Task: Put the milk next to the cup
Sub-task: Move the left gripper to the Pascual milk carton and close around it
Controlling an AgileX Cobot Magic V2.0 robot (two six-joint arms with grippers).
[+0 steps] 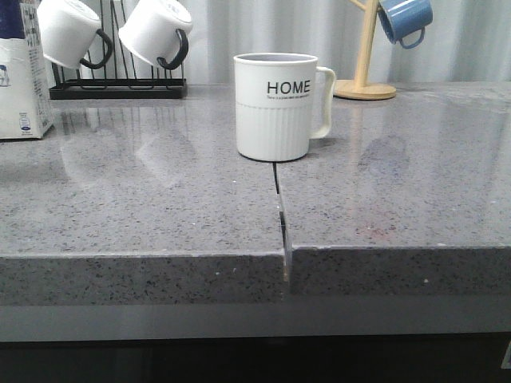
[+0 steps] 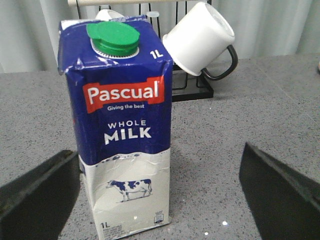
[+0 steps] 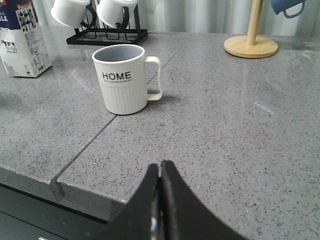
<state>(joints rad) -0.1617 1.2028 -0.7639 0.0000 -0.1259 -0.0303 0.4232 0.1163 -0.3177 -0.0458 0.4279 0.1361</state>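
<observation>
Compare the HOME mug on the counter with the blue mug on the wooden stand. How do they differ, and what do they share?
The HOME mug is white with black lettering; the blue mug shows none. The HOME mug stands upright on the grey counter; the blue mug hangs tilted from the wooden stand. Both have a single side handle.

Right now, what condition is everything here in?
Milk carton: upright, green cap on, ungrasped.
HOME mug: upright, empty.
Left pincer: open, facing the carton.
Right pincer: shut, holding nothing.
Rack mugs: hanging, tipped.
Blue mug: hanging.
</observation>
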